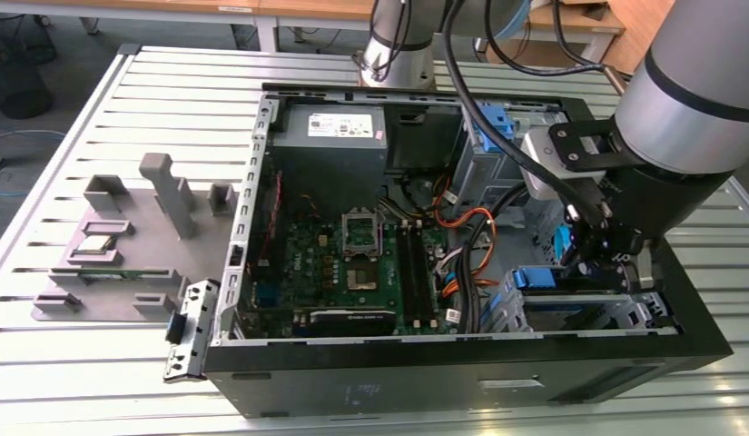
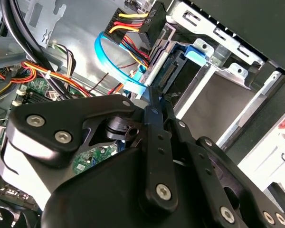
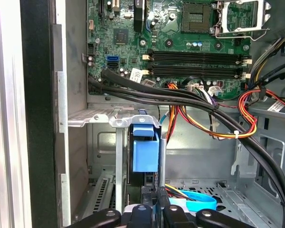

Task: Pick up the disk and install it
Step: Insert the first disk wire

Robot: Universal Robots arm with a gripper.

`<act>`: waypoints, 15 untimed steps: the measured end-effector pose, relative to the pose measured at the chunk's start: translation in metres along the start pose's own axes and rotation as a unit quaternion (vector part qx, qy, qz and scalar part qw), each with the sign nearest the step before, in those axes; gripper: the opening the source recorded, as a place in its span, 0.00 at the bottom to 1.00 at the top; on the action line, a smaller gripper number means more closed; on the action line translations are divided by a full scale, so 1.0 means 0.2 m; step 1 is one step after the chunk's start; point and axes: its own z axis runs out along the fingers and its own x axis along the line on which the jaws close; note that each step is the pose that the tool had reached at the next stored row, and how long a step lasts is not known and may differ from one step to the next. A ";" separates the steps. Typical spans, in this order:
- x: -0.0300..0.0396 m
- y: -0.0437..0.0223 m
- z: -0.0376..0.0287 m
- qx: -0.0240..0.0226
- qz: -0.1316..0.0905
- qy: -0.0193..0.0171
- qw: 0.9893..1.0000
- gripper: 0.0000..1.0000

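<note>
The disk (image 1: 537, 277) stands on edge in the grey metal drive cage (image 1: 592, 313) at the computer case's front corner, on the exterior view's right. Its blue carrier tab faces the camera in the first wrist view, on the disk (image 3: 145, 152). In the second wrist view the disk (image 2: 168, 71) shows its silver edge and connector end inside the cage (image 2: 213, 95). My gripper (image 1: 588, 268) reaches down onto it. The black fingers (image 3: 148, 211) are drawn close together, and the gripper (image 2: 151, 95) pinches the disk's near edge.
Thick black cables (image 3: 180, 95) and orange-yellow wire bundles (image 3: 204, 118) cross just beside the cage. A blue data cable (image 2: 102, 52) loops near the disk's connector. The motherboard (image 1: 349, 263) lies mid-case, another blue bracket (image 1: 496, 123) sits at the rear, and a grey fixture (image 1: 120, 245) stands on the table.
</note>
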 end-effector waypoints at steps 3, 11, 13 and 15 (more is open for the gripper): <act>0.000 0.000 0.000 0.000 0.000 0.000 1.000 0.16; 0.000 0.000 -0.002 0.000 0.000 0.000 1.000 0.23; -0.001 -0.002 -0.012 0.000 0.000 0.000 1.000 0.23; -0.002 -0.005 -0.031 0.000 0.000 0.000 1.000 0.23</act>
